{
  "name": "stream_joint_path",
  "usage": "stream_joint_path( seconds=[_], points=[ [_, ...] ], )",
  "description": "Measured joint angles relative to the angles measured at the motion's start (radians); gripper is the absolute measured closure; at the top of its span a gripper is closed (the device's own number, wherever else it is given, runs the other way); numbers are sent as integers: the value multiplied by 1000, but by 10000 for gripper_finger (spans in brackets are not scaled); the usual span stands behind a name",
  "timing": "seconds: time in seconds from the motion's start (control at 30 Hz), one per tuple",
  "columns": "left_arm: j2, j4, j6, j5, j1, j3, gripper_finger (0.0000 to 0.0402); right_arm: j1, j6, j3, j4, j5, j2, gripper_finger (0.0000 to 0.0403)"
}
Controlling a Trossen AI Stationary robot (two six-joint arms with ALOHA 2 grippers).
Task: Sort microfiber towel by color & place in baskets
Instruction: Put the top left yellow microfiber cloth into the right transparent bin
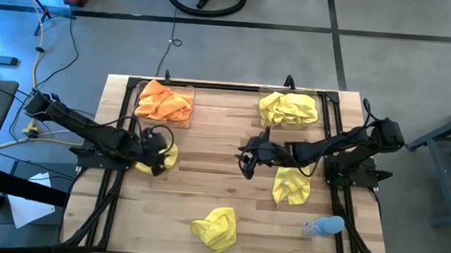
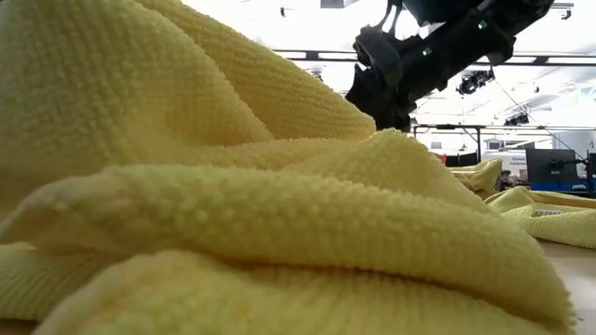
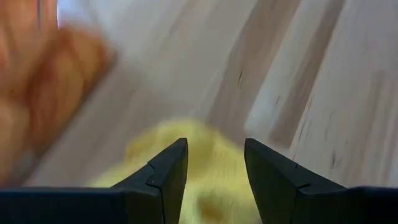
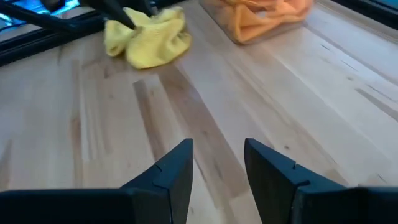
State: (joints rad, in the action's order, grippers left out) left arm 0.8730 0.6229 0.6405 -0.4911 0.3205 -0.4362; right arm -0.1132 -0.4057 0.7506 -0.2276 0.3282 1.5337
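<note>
Table: wood-plank top, black frame round the edges.
L basket: clear bin at far-left of table, full of orange towels; also seen blurred in L wrist view and in R wrist view.
R basket: clear bin at far-right of table, holds yellow towels.
Loose yellow towel 1: on the wood just in front of L basket, under the left gripper; in R wrist view it lies crumpled beside the orange bin.
Loose yellow towel 2: right of centre, near the R arm's base.
Loose yellow towel 3: near the front edge, about mid-table; fills most of the low view.
Left gripper: above towel 1; L wrist view has fingers parted w/ yellow cloth showing in the gap betw. them and past the tips. Gap fairly narrow; can't tell if cloth is pinched or only lies below.
Right gripper: mid-table, over bare wood, betw. towel 1 and towel 2, apart from both. R wrist view: fingers part-open, nothing betw. them but planks.
Other: pale blue rounded object at front-right edge.
</note>
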Motion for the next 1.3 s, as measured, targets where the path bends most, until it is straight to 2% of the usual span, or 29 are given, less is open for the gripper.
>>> stream_joint_path(
  seconds=[0.2, 0.37, 0.57, 0.7, 0.8, 0.97, 1.13, 1.3],
  points=[
    [4, 197, 286, 126, -37, 0, 255, -21, 22, 0, -19, -4, 0, 265],
    [39, 208, 349, 146, -57, 0, 255, -21, 3, 0, -21, -4, 0, 265],
    [146, 125, 371, 159, -94, 12, 255, -21, -4, 0, -19, -3, 0, 265],
    [238, -47, 372, 153, -111, 79, 259, -21, -4, 0, -18, -3, 0, 265],
    [302, -218, 373, 126, -110, 109, 283, -21, -3, 0, -18, -3, 0, 265],
    [326, -329, 237, 129, -102, 65, 382, -21, 45, 0, -18, 4, 0, 265],
    [302, -405, 39, 123, -142, -75, 396, -21, 145, 0, -60, 46, 0, 265],
    [310, -416, -134, 157, -192, -238, 399, -16, 279, 0, -201, 57, -1, 265]
  ],
)
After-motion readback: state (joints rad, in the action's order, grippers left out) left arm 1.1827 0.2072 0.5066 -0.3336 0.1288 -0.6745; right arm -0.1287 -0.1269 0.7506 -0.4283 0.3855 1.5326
